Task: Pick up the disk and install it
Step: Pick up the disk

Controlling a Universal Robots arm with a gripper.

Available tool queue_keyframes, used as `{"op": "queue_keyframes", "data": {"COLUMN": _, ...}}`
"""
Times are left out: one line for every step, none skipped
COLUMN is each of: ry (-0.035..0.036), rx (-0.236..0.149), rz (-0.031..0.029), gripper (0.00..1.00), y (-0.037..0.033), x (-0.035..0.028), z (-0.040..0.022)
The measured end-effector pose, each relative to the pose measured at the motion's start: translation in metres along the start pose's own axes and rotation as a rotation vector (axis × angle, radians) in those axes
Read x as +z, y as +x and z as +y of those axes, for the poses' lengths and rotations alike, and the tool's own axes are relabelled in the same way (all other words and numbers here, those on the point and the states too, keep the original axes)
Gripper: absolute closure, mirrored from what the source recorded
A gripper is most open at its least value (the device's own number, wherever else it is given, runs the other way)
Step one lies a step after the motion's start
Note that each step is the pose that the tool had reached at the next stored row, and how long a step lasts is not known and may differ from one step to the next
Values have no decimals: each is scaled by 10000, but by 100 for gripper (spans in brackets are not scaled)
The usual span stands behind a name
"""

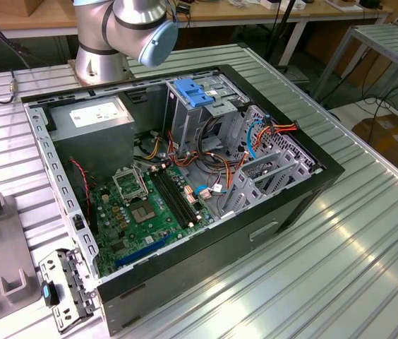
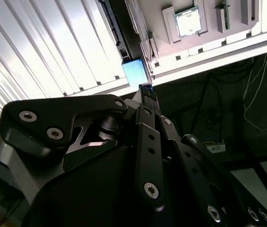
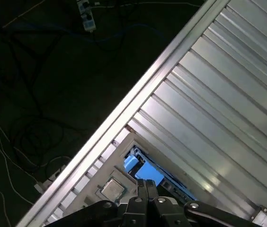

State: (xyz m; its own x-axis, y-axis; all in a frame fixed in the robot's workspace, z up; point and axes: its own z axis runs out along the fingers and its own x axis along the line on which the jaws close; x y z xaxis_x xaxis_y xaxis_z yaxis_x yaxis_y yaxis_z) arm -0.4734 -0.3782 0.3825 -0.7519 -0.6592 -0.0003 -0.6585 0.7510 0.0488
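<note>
Disk [image 2: 134, 72] seen edge-on in the second wrist view: slim dark casing with a bright blue plastic end. Lying on the ribbed metal worktop [image 2: 53, 47] just ahead of the hand [image 2: 145, 91]. Hand narrow, fingertips close together beside the blue end; contact cannot be told.

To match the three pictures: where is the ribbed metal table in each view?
Exterior view: the ribbed metal table lies under and around the open computer case.
Second wrist view: the table is the bright ribbed surface beyond the gripper.
First wrist view: the table lies beyond the gripper, beside dark floor.
Shared landmark: the grey tray on the table.
</note>
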Motion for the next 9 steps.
{"op": "queue_keyframes", "data": {"ry": 0, "rx": -151, "rz": 8, "gripper": 89, "y": 0, "x": 0, "z": 0}}
{"op": "queue_keyframes", "data": {"ry": 0, "rx": -372, "rz": 19, "gripper": 89, "y": 0, "x": 0, "z": 0}}
{"op": "queue_keyframes", "data": {"ry": 0, "rx": -545, "rz": 27, "gripper": 89, "y": 0, "x": 1, "z": 0}}
{"op": "queue_keyframes", "data": {"ry": 0, "rx": -816, "rz": 40, "gripper": 89, "y": 0, "x": 2, "z": 0}}
{"op": "queue_keyframes", "data": {"ry": 0, "rx": -1098, "rz": 54, "gripper": 89, "y": 0, "x": 2, "z": 0}}
{"op": "queue_keyframes", "data": {"ry": -1, "rx": -1296, "rz": 64, "gripper": 89, "y": 0, "x": 3, "z": 0}}
{"op": "queue_keyframes", "data": {"ry": 2, "rx": -1400, "rz": 72, "gripper": 89, "y": -2, "x": 3, "z": -1}}
{"op": "queue_keyframes", "data": {"ry": 1, "rx": -1500, "rz": 79, "gripper": 89, "y": -7, "x": 1, "z": -3}}
{"op": "queue_keyframes", "data": {"ry": 2, "rx": -1559, "rz": 79, "gripper": 89, "y": -9, "x": 3, "z": -4}}
